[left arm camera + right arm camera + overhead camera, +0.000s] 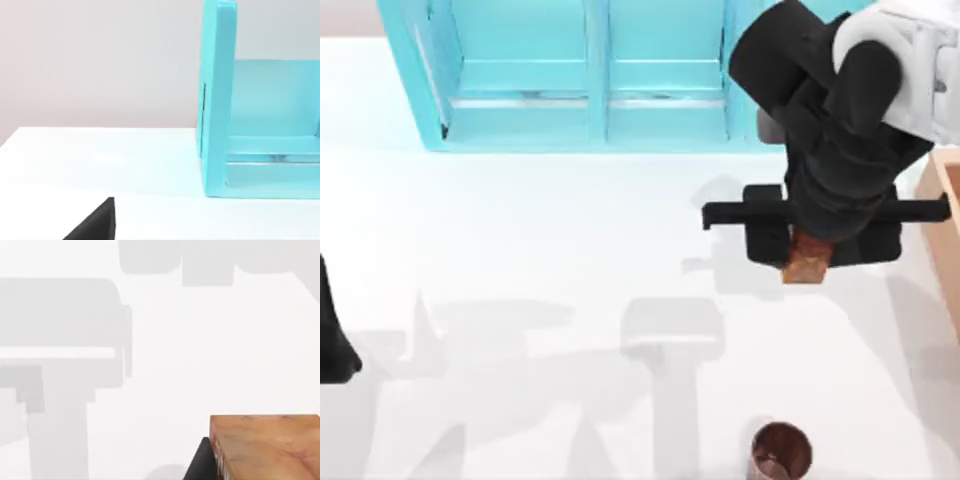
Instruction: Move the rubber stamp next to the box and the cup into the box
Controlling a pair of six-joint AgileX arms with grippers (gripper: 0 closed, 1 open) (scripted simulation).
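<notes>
A plain white table [520,260] carries everything. A large turquoise cabinet [590,70] stands on it along the far edge, a small shiny dark brown cup [781,451] sits upright near the front edge toward the right, and a light tan box [945,215] rests at the right edge, well apart from the cup.

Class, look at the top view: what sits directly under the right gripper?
Under the right gripper, the rubber stamp pokes out, held between the fingers above the white table. The arm covers the stamp's upper part.
</notes>
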